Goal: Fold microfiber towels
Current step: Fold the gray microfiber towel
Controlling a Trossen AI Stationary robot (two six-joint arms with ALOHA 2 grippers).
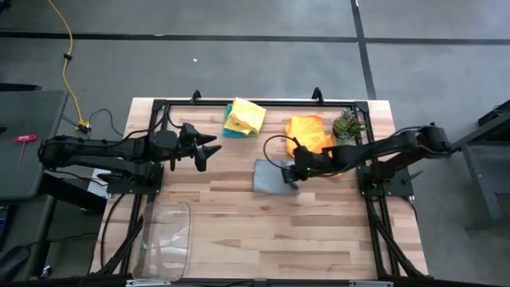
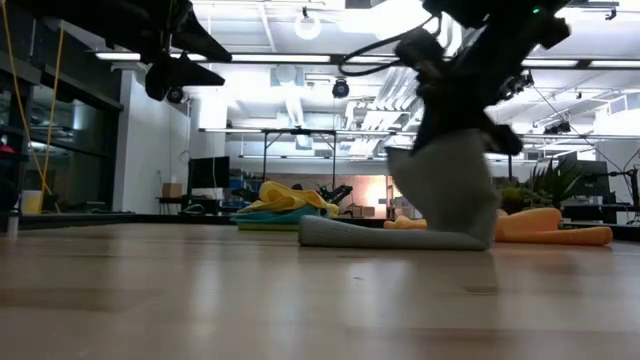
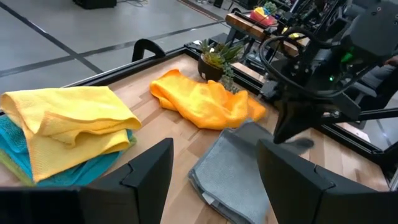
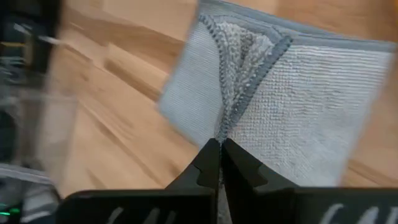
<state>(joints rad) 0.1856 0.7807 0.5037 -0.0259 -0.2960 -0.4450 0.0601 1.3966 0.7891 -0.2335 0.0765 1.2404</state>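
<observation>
A: What is the grey towel (image 4: 292,93) like?

B: Soft looped terry with a stitched hem. It lies near the middle of the table (image 1: 239,231), whose top is pale wooden planks. One part rests flat; the other is pulled up into a drooping peak, with two hemmed edges meeting in a V.

A: Who holds it?

B: The right end effector (image 4: 221,155). Its dark fingers are pressed tight together, pinching the towel's edge where the hems meet. In the low view the cloth hangs from it like a tent, its lower fold still on the wood.

A: And the other towels?

B: The orange towel (image 3: 202,102) lies crumpled just beyond the grey one, toward the far right, beside a small spiky plant (image 3: 217,56) in a dark pot. At the far edge, near the middle, the yellow towel (image 3: 68,121) sits loosely folded on top of the teal towel (image 3: 25,152).

A: The left arm?

B: The left end effector (image 1: 205,149) hovers above the table's far left part, fingers spread apart, holding nothing. A clear plastic tray (image 1: 166,235) lies at the near left.
</observation>
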